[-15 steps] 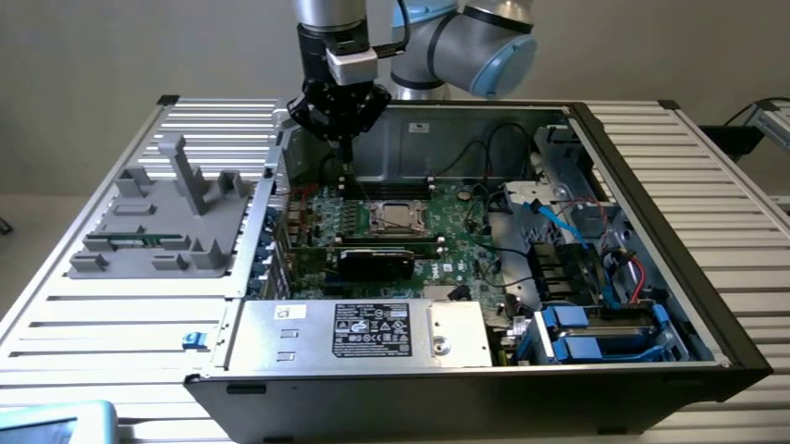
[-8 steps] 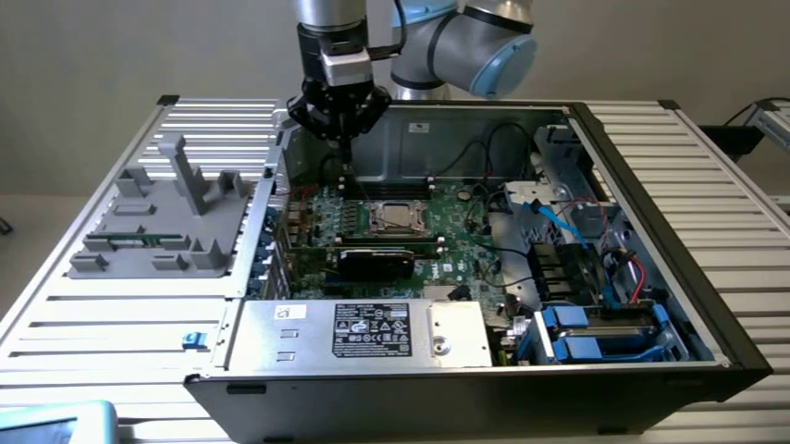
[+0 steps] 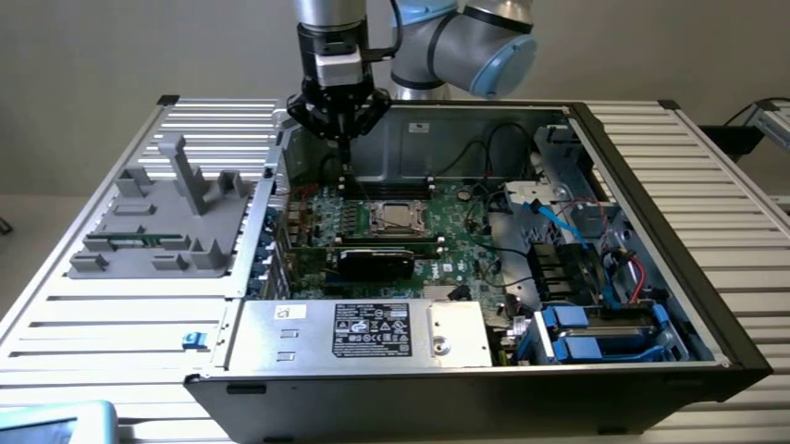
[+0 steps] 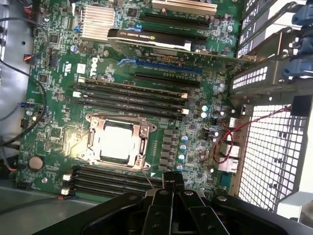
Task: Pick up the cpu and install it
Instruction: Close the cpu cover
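We see the cpu (image 4: 117, 142) lying in the socket (image 4: 145, 139) on the green motherboard (image 4: 58, 98), our closed gripper (image 4: 171, 180) near it.

"DELL" on the motherboard and "NVIDIA" on the card are legible; the power supply label (image 3: 376, 330) (white sticker) is too small.

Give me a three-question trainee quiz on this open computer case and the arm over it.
1. True or false: the cpu lies in the socket on the motherboard.
2. Where is the gripper? A) above the open case, apart from the cpu; B) clamped on the cpu; C) over the grey tray.
3. Fill in: the grey tray stands outside the case, on the exterior view's ____.
Key: 1 true; 2 A; 3 left.
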`<act>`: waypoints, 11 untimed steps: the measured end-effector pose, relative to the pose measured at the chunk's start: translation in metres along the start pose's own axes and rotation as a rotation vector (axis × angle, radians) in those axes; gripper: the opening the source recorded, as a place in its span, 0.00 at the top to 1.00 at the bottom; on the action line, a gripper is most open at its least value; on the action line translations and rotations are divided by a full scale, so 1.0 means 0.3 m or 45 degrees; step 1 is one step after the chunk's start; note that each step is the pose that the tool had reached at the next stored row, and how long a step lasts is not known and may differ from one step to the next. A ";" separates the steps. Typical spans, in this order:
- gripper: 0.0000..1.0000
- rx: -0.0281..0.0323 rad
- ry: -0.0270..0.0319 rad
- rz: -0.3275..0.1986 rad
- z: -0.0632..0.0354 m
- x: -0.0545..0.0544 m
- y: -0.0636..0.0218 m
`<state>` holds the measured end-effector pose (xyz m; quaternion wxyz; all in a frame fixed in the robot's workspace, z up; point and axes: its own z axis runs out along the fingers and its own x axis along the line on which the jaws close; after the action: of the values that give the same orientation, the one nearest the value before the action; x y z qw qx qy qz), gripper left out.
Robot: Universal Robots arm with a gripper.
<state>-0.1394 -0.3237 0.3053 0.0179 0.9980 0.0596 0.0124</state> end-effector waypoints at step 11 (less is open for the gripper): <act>0.89 -0.0031 -0.0050 0.134 0.000 0.000 0.000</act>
<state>-0.1394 -0.3237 0.3053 0.0185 0.9997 0.0071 0.0114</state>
